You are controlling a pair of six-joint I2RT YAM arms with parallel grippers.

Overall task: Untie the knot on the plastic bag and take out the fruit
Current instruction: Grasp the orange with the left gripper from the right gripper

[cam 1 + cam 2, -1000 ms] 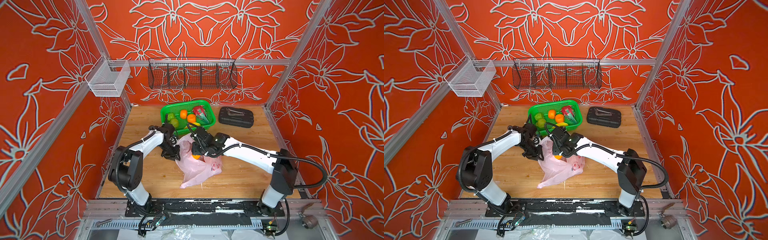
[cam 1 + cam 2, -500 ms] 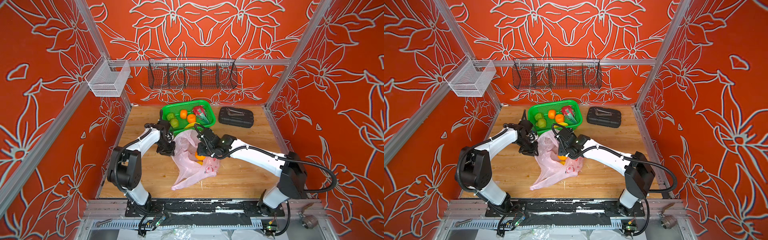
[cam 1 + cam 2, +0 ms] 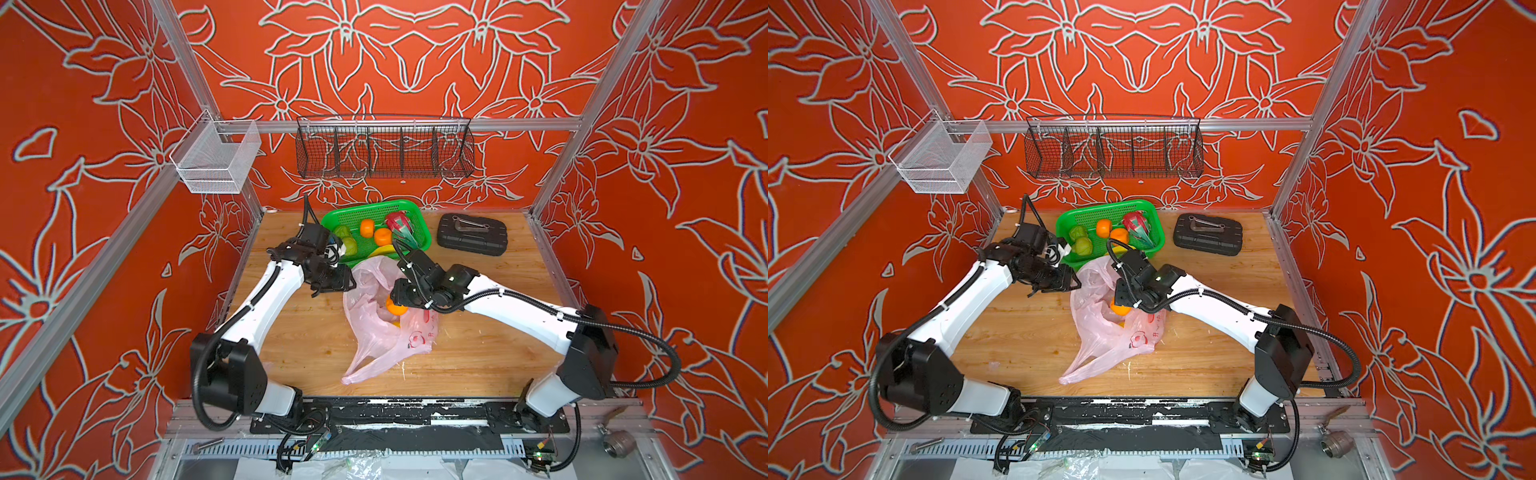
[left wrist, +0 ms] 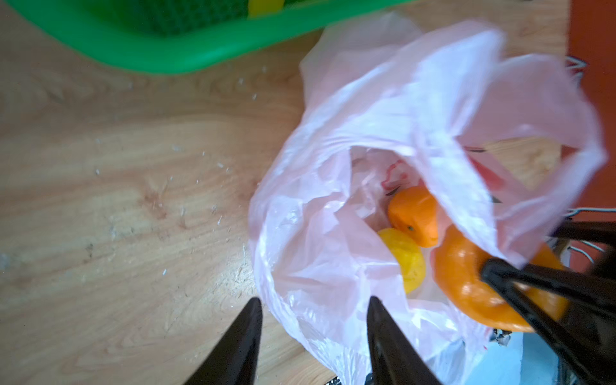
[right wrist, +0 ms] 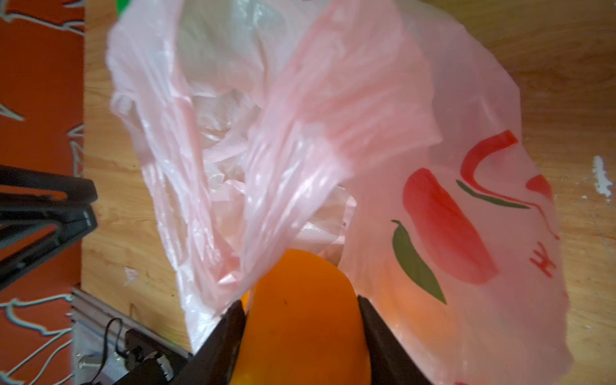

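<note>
We see the left gripper (image 4: 313, 300) has just let go of the bag (image 3: 374, 332), jaws now apart beside its open mouth. Right gripper (image 5: 298, 310) clamps an orange (image 5: 300, 283) there. Knot looks undone; basket (image 3: 415, 212) likely next, two fruits (image 4: 405, 263) left inside.

Enclosure: three walls (image 3: 685, 104), orange-red with white floral outlines, framed by aluminium posts (image 3: 588, 104). The rear rail (image 3: 523, 124) carries a black wire rack (image 3: 384, 149). A white mesh bin (image 3: 216, 162) hangs at left. Wooden bench (image 3: 316, 345), evenly lit.
</note>
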